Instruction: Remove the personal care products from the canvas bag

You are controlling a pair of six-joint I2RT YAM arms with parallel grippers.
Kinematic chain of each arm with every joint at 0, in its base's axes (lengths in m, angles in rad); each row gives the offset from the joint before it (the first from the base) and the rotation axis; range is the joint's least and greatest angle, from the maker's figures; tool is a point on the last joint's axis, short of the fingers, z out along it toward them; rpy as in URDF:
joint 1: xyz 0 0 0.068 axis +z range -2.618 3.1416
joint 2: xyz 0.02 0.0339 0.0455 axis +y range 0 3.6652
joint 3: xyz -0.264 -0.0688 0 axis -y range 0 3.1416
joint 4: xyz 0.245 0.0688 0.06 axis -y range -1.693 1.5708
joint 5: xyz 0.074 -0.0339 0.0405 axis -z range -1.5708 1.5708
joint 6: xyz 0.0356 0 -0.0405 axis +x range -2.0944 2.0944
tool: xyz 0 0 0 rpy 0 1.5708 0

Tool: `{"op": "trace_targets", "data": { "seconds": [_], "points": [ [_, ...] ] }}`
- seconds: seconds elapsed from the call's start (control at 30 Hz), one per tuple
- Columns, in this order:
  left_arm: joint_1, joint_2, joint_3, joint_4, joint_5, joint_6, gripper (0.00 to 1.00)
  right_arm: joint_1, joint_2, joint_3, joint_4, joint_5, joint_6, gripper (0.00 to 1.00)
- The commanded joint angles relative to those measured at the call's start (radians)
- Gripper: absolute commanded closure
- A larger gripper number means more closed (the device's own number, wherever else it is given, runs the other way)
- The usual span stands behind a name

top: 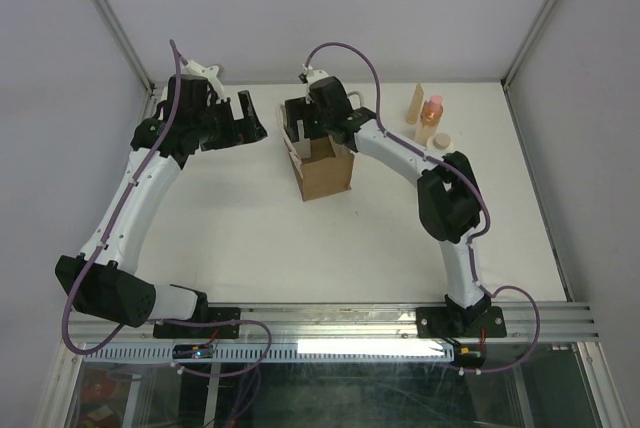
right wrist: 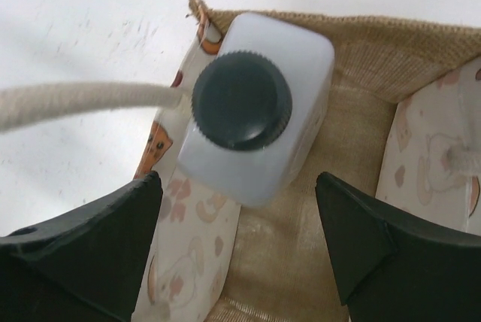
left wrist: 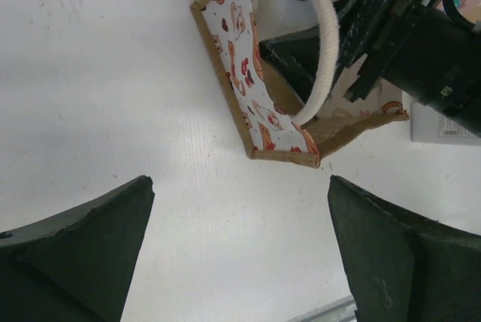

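Right wrist view: reaching for white dark-capped bottle [right wrist: 301, 59] inside brown canvas bag [right wrist: 391, 51], right fingers [right wrist: 83, 254] spread, left fingers [left wrist: 75, 254] likewise apart. Next, probably: lower, clamp cap [right wrist: 240, 100].

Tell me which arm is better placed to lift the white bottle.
Right. The right claw, open, is directly over the white bottle inside the canvas bag; the left claw, also open, is outside it.

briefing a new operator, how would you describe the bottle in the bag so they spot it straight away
On the white table, find the small boxy brown canvas bag under the right gripper. Inside, in the corner by the pale rope handle, stands a white squarish bottle. Its dark ribbed round cap sets it apart from the tan tube and orange-pink bottle outside.
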Motion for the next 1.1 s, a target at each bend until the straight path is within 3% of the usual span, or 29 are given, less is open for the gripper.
{"op": "trace_targets", "data": {
  "seconds": [0.0, 0.2, 0.37, 0.67, 0.9, 1.03, 1.07],
  "points": [
    [-0.005, -0.031, 0.018, -0.003, -0.023, 0.045, 0.01, 0.014, 0.033, 0.098, 0.053, 0.080, -0.024, 0.15],
    [-0.001, -0.020, 0.027, -0.015, -0.024, 0.058, 0.01, 0.027, 0.082, 0.169, 0.022, 0.243, -0.037, 0.24],
    [0.001, -0.015, 0.024, -0.016, -0.021, 0.065, 0.01, 0.029, 0.092, 0.165, 0.050, 0.277, -0.053, 0.33],
    [0.005, -0.009, 0.018, -0.016, -0.021, 0.064, 0.01, 0.045, 0.131, 0.163, 0.111, 0.335, -0.118, 0.36],
    [0.006, -0.010, 0.020, -0.016, -0.022, 0.067, 0.01, 0.046, 0.185, 0.233, 0.092, 0.372, -0.132, 0.31],
    [0.010, -0.006, 0.024, -0.016, -0.016, 0.066, 0.01, 0.045, 0.193, 0.248, 0.090, 0.366, -0.131, 0.37],
    [0.009, -0.004, 0.025, -0.016, -0.015, 0.066, 0.01, 0.045, 0.190, 0.253, 0.089, 0.361, -0.131, 0.44]
  ]
}}
